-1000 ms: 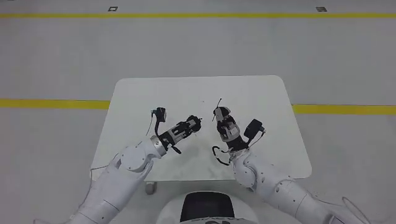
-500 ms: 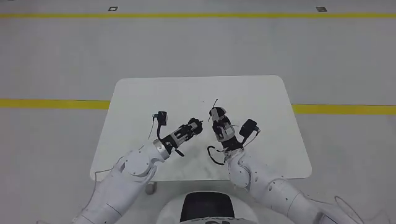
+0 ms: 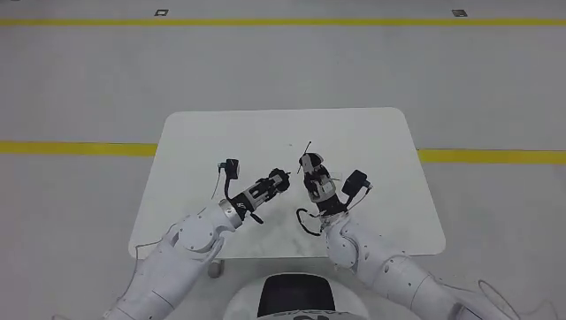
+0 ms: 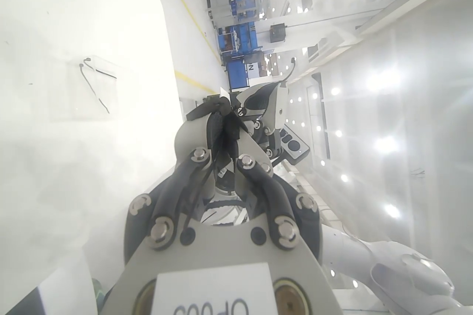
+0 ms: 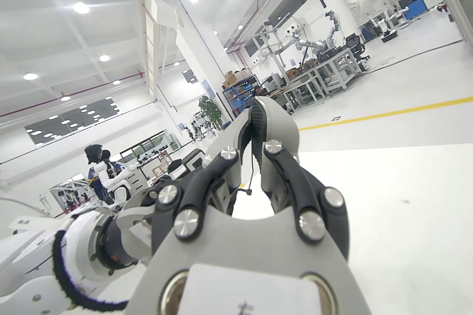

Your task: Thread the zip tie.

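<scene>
Above the tabletop (image 3: 371, 134), our right gripper (image 5: 255, 109) holds the zip tie (image 5: 252, 161) in clenched fingers, tail pointing up. Just beside it, the left gripper (image 4: 223, 111) has its fingers clenched around a thin black strand (image 4: 201, 181). We judge that we are at the lining-up step; next comes fine tip-to-head aiming.

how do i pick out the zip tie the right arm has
Above the middle of the white table, find the right end effector. The zip tie is the thin black strip pinched in it, tip poking out beyond, unlike the loose zip tie lying in the clear bag.
</scene>
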`<action>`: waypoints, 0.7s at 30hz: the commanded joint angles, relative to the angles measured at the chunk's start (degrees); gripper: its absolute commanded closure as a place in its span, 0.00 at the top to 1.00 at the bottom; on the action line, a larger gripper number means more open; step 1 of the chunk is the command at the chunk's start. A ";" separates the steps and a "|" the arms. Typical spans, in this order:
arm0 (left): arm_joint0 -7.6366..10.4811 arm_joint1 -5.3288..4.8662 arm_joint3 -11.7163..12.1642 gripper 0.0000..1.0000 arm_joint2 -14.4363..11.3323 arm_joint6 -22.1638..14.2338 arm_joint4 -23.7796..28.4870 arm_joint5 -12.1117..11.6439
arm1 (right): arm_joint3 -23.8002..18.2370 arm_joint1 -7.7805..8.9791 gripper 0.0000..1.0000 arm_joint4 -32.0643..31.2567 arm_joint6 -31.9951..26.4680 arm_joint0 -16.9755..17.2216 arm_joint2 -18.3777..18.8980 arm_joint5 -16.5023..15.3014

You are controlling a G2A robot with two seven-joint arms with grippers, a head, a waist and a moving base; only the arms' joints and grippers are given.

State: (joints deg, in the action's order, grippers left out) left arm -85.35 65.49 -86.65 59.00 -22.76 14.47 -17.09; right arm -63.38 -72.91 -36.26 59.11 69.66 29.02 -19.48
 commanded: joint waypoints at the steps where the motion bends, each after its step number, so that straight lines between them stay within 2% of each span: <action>1: 0.00 0.00 0.00 0.00 0.00 0.00 0.00 0.00 | 0.00 0.00 0.00 0.00 0.00 0.00 0.00 0.00; 6: 0.00 0.00 0.00 0.00 0.00 0.00 0.00 0.00 | 0.00 0.00 0.00 0.00 0.00 0.00 0.00 0.00; 11: 0.00 0.00 0.00 0.00 0.00 0.00 0.00 0.00 | -1.43 -0.30 0.00 0.15 -2.71 1.38 1.72 0.42; 21: 0.00 0.00 0.00 0.00 0.00 0.00 0.00 0.00 | -1.29 -1.56 0.00 -1.05 -2.61 2.99 3.76 0.00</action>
State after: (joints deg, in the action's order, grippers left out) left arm -85.35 65.49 -86.65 59.00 -22.76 14.47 -17.09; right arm -64.75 -74.38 -37.33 56.45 72.62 32.69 -19.48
